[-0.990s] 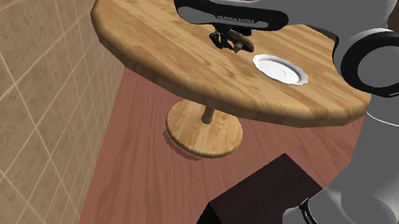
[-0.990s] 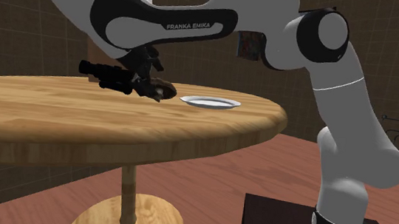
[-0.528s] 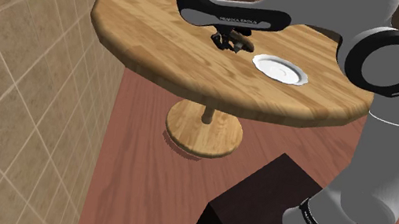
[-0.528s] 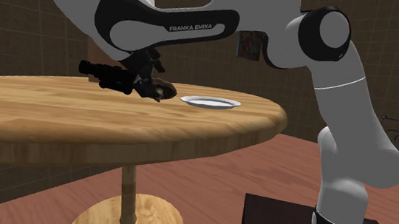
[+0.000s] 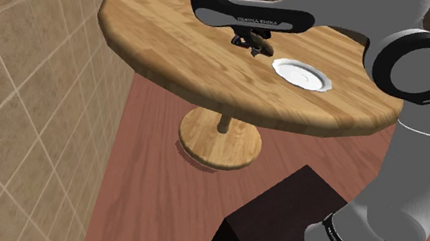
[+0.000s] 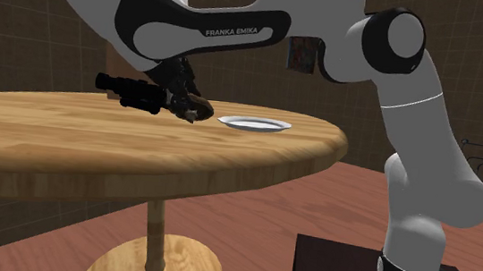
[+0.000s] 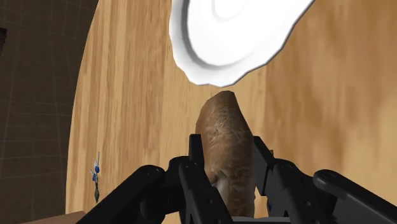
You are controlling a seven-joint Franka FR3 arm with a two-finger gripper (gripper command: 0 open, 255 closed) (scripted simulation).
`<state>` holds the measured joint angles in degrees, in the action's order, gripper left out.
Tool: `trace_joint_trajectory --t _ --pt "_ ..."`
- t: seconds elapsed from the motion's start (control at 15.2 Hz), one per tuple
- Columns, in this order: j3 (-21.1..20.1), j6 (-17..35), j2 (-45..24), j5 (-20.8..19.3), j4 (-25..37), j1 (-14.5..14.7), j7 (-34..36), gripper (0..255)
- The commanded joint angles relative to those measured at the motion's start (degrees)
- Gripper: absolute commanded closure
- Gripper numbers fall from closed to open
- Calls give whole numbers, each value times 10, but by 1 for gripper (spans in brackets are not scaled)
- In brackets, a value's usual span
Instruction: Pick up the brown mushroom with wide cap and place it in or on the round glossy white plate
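Mushroom (image 7: 222, 127), brown and wide-capped, is clamped in the black two-finger hand (image 7: 227, 167), low over the round wooden worktop (image 7: 127, 95). Its long axis is pointed at the round glossy white plate (image 7: 210, 57), lying just ahead.

Table (image 5: 157, 31): round, light wood planks, on one slim post.
Pedestal base (image 5: 221, 139): round wooden disc resting on the floor.
Floor (image 5: 142, 208): reddish-brown boards.
Wall (image 5: 11, 97): large beige tiles, at the shoulder view's left.
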<state>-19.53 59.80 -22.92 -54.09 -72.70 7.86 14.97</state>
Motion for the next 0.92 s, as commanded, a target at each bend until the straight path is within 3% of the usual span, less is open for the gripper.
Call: trace_joint_trajectory --t 0.0,0.86 --pt "1 1 -3 2 -2 -1 0 255" --pt "8 -61 -25 -43 109 25 -74 255"
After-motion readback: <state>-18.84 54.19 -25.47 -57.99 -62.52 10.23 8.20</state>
